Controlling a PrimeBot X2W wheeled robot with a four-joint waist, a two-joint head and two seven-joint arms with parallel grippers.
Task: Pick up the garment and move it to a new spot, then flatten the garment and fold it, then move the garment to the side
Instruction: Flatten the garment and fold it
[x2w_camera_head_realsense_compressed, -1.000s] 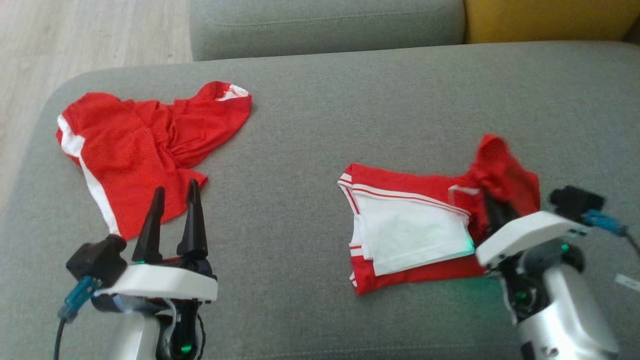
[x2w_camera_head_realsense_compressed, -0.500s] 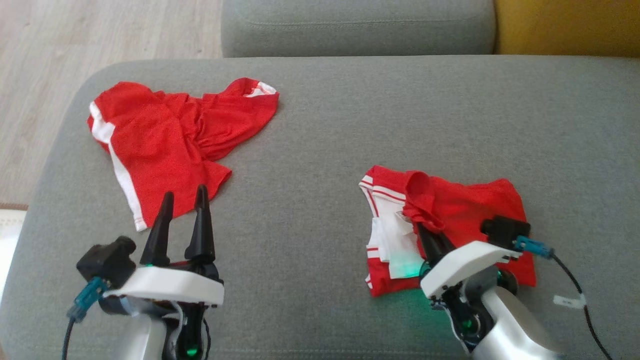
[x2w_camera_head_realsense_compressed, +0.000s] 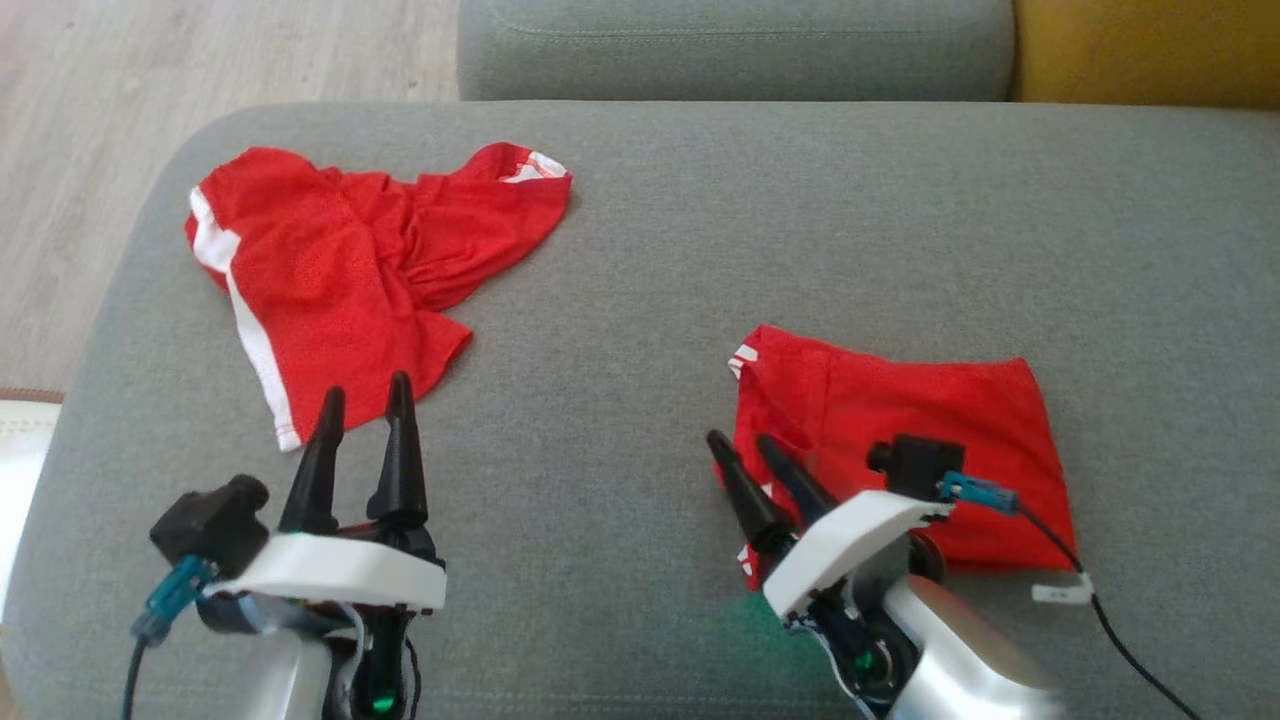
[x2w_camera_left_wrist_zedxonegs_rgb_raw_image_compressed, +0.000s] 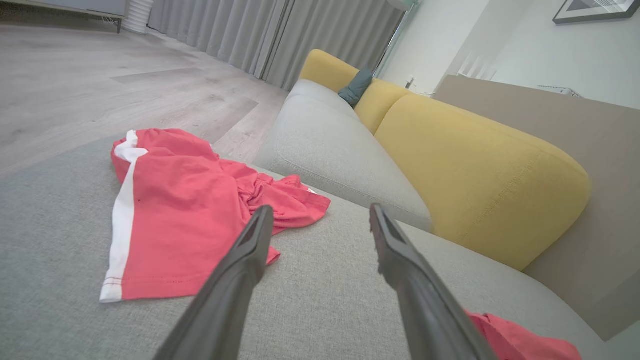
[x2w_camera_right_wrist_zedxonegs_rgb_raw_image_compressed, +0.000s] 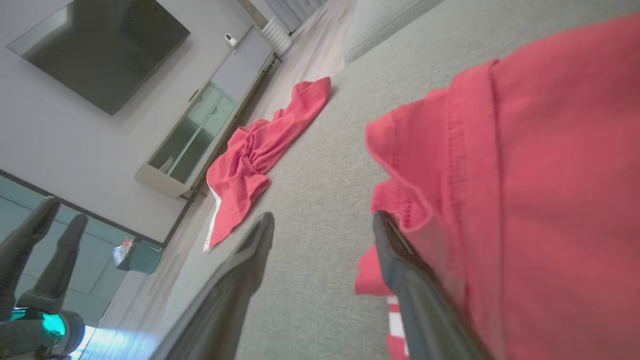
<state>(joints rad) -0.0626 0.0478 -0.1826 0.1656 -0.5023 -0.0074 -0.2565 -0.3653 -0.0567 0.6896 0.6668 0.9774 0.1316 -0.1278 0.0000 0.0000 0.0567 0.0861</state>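
The garment (x2w_camera_head_realsense_compressed: 900, 420) is red with white stripes and lies folded into a rough rectangle on the right of the grey cushion (x2w_camera_head_realsense_compressed: 700, 250). My right gripper (x2w_camera_head_realsense_compressed: 740, 440) is open at the garment's left edge, with nothing between its fingers. In the right wrist view the right gripper (x2w_camera_right_wrist_zedxonegs_rgb_raw_image_compressed: 322, 217) has one finger against the garment's (x2w_camera_right_wrist_zedxonegs_rgb_raw_image_compressed: 525, 175) hem and the other over bare cushion. My left gripper (x2w_camera_head_realsense_compressed: 367, 388) stands open and empty at the lower left. It sits just below a second, crumpled red garment (x2w_camera_head_realsense_compressed: 340, 270).
The crumpled red garment (x2w_camera_left_wrist_zedxonegs_rgb_raw_image_compressed: 185, 200) lies near the cushion's left end, beyond which is wood floor (x2w_camera_head_realsense_compressed: 60, 150). A grey seat (x2w_camera_head_realsense_compressed: 730, 45) and a yellow backrest (x2w_camera_left_wrist_zedxonegs_rgb_raw_image_compressed: 475, 165) stand behind. A black cable with a white tag (x2w_camera_head_realsense_compressed: 1062, 592) trails at the lower right.
The right gripper carried the red flap leftward over the white inner side, then let it go and opened. The garment now lies all red on top. The head camera shifted.
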